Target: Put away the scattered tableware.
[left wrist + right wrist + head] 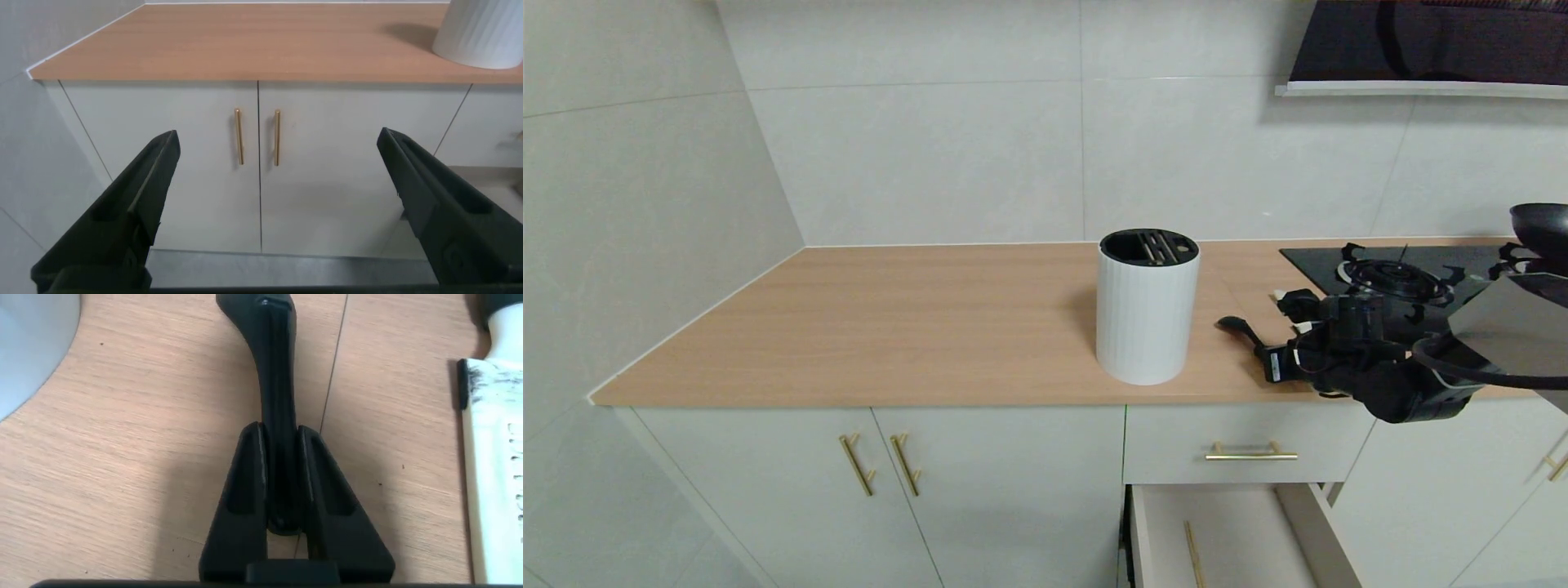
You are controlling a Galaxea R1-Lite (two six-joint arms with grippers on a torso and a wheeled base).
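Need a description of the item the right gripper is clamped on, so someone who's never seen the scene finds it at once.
On the wooden countertop, look between the white ribbed holder and the gas hob. A slim utensil handle lies flat there, with the right gripper shut around it. It is all black with a flared, rounded end, unlike the white utensil beside it.
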